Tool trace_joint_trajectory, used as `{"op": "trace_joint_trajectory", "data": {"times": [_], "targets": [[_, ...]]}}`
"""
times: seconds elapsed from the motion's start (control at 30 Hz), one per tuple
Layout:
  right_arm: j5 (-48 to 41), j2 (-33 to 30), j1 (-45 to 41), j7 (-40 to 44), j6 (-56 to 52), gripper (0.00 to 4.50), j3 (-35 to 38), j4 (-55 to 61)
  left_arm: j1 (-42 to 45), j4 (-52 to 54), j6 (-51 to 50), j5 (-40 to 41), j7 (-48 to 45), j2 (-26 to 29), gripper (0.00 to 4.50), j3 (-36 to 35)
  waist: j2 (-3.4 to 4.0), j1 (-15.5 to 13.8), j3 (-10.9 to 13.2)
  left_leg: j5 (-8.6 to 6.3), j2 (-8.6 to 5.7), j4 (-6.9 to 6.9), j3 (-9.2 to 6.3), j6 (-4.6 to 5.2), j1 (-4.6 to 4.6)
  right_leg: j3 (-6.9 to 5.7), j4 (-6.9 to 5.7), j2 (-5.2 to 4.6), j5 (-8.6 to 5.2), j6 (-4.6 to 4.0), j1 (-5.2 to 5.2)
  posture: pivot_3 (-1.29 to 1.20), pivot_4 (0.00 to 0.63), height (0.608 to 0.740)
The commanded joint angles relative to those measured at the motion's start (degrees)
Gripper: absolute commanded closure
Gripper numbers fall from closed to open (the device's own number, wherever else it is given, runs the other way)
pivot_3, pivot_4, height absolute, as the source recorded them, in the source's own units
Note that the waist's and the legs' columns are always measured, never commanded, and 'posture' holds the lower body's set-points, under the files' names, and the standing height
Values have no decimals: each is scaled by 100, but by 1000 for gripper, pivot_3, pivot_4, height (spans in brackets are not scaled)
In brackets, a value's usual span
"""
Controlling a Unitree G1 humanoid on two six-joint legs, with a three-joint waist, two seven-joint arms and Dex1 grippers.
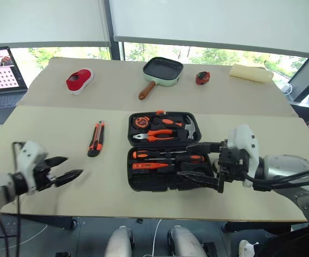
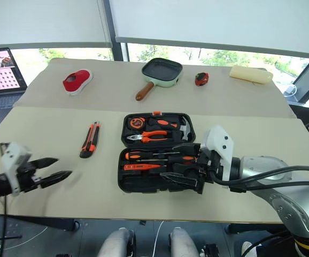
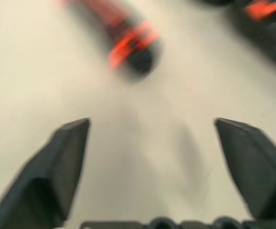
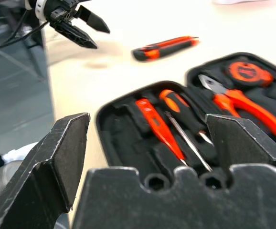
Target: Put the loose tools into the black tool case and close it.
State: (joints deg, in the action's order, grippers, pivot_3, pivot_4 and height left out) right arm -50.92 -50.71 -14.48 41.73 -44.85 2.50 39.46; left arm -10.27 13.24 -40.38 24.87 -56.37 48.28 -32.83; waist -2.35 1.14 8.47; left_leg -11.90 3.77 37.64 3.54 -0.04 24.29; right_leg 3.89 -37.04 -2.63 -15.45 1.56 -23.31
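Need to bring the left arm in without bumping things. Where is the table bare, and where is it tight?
Bare: between the utility knife and the open tool case, and the near strip by the left tool. Tight: the case's right side, where the right tool hangs over it.

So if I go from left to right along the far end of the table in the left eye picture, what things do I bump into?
Laptop → red and white thing → green-rimmed pan → small red and black thing → pale yellow roll.
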Motion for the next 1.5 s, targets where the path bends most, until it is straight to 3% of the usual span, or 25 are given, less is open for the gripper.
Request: {"op": "trace_joint_trajectory", "data": {"times": [0.03,0.17,0.3,0.4,0.57,0.77,0.93,1.07,1.2,1.23,1.33,1.5], "targets": [[250,112,-307,285,260,0,-176,-196,158,585,-492,83,407,257,20,25,-1,-60,2,0,-3,1,1,-1,0,0,1,-4,-1,-5,-5,0,150,740],[391,227,-327,322,279,0,-251,-220,1753,429,-1928,230,1177,392,20,829,-10,-192,5,2,-3,2,7,-2,4,-6,0,-8,-18,-42,-27,0,150,740],[418,369,-127,181,241,0,-200,-23,3822,-386,-3747,63,1925,236,20,1954,-22,-192,6,3,-14,14,21,-1,17,-14,-3,9,15,7,2,0,150,740],[454,517,101,-41,234,0,-172,217,4981,-1149,-4093,-138,2190,-42,20,2767,-24,-133,8,3,-22,14,20,0,22,-11,-6,15,16,11,-1,0,150,740],[522,776,389,-464,213,0,-201,570,5905,-2324,-3804,-650,2403,-404,20,3925,-23,-36,7,2,-25,11,8,0,61,-1,-22,20,17,10,-52,0,150,740],[662,866,673,-869,204,0,-125,857,6374,-3324,-3574,-939,2313,-952,20,4621,-25,-65,8,6,-38,25,14,-3,97,-1,-55,15,16,10,-93,0,150,740],[637,846,735,-1058,158,0,-31,947,6308,-3813,-3239,-1088,2257,-1197,20,4655,-12,-110,1,15,-47,26,14,-3,80,-1,-69,9,16,11,-80,0,150,740],[597,802,729,-1161,95,0,61,980,6224,-4151,-2916,-1213,2310,-1255,1008,4407,-11,-141,0,31,-71,26,2,6,57,4,-96,2,15,10,-70,0,150,740],[482,671,836,-1149,24,0,277,1048,6115,-4441,-2102,-1374,2256,-1057,2527,4100,-9,-150,-1,38,-75,26,-5,6,50,7,-99,1,16,9,-63,0,150,740],[446,633,882,-1138,9,0,351,1066,6108,-4411,-1801,-1312,2113,-1025,2799,3969,-8,-154,-2,37,-76,26,-5,6,47,7,-99,1,16,9,-60,0,150,740],[316,516,1037,-1127,-20,0,549,1100,6101,-4059,-1012,-1006,1206,-856,2853,3759,-14,-148,2,38,-74,26,-5,5,46,7,-100,1,18,6,-61,0,150,740],[111,359,1340,-1096,-70,0,829,1166,6048,-2685,-22,-299,-1364,-368,2853,3979,-35,-167,14,43,-74,27,-7,-2,93,1,-91,-1,21,8,-92,0,150,740]]}}
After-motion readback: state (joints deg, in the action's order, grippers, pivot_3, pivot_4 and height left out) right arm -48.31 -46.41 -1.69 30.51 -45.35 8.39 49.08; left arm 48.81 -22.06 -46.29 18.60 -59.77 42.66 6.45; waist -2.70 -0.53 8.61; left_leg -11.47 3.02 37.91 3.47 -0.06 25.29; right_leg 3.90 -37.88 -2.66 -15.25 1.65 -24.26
